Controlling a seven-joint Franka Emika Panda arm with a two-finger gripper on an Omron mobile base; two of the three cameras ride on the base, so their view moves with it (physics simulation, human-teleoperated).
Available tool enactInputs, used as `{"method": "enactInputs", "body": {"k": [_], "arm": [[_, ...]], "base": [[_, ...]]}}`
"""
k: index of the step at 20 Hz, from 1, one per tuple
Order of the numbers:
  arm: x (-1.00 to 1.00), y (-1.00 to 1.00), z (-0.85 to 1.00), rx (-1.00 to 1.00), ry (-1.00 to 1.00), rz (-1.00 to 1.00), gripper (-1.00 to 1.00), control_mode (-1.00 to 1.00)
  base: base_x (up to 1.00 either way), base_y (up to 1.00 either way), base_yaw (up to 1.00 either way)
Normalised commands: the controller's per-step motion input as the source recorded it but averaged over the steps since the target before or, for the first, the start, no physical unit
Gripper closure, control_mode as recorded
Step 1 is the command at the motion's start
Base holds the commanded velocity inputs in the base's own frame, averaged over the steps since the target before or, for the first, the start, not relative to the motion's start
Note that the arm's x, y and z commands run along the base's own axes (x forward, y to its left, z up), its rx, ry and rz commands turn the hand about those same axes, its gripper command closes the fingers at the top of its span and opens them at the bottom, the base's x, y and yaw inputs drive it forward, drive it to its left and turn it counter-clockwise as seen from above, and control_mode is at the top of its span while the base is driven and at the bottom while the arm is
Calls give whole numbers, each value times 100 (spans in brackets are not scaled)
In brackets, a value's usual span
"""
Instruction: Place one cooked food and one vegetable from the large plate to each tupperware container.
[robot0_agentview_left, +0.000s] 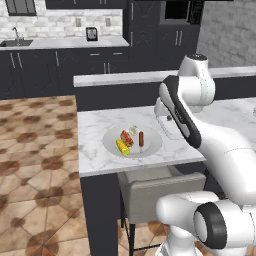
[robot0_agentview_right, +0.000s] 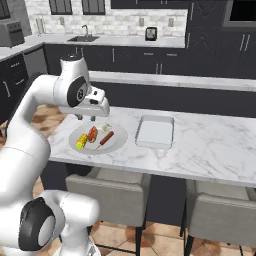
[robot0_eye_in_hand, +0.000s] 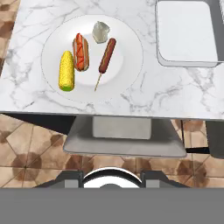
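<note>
I see a white marble tabletop (robot0_agentview_right: 210, 142) over a dark island base, grey upholstered stools (robot0_agentview_right: 107, 192) tucked beneath, brown patterned tile floor (robot0_agentview_left: 35, 165), dark cabinets (robot0_agentview_left: 60, 67) along the back wall, pale brick backsplash (robot0_agentview_left: 55, 22), a steel sink with faucet (robot0_agentview_right: 86, 36), dark-framed windows (robot0_agentview_right: 75, 6).

My plate (robot0_eye_in_hand: 127, 83) at the frame's centre is plain pale grey-white. On it I see a yellow corn cob (robot0_eye_in_hand: 66, 70) with a green end, a hot dog (robot0_eye_in_hand: 80, 53) with a red sausage in a tan bun, a brown corn dog (robot0_eye_in_hand: 106, 57) on a pale stick, and a whitish-grey garlic bulb (robot0_eye_in_hand: 100, 32). Upper right, the container (robot0_eye_in_hand: 187, 31) is translucent white. The counter (robot0_eye_in_hand: 175, 92) is white marble with grey veins.
</note>
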Motion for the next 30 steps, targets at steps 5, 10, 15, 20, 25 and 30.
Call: {"method": "enactInputs", "body": {"k": [5, 10, 15, 20, 25, 30], "arm": [[72, 5, -13, -1, 16, -12, -100, -100], [73, -6, -20, 0, 35, -19, -100, -100], [61, 11, -55, 10, 6, -5, -100, -100], [53, 24, -85, 9, 1, 0, -100, -100], [39, 4, -94, 0, -9, 0, -100, -100], [44, 6, -62, 0, 0, 0, -100, -100]], "base": [[0, 0, 0], [0, 0, 0], [0, 0, 0], [0, 0, 0], [0, 0, 0], [0, 0, 0]]}}
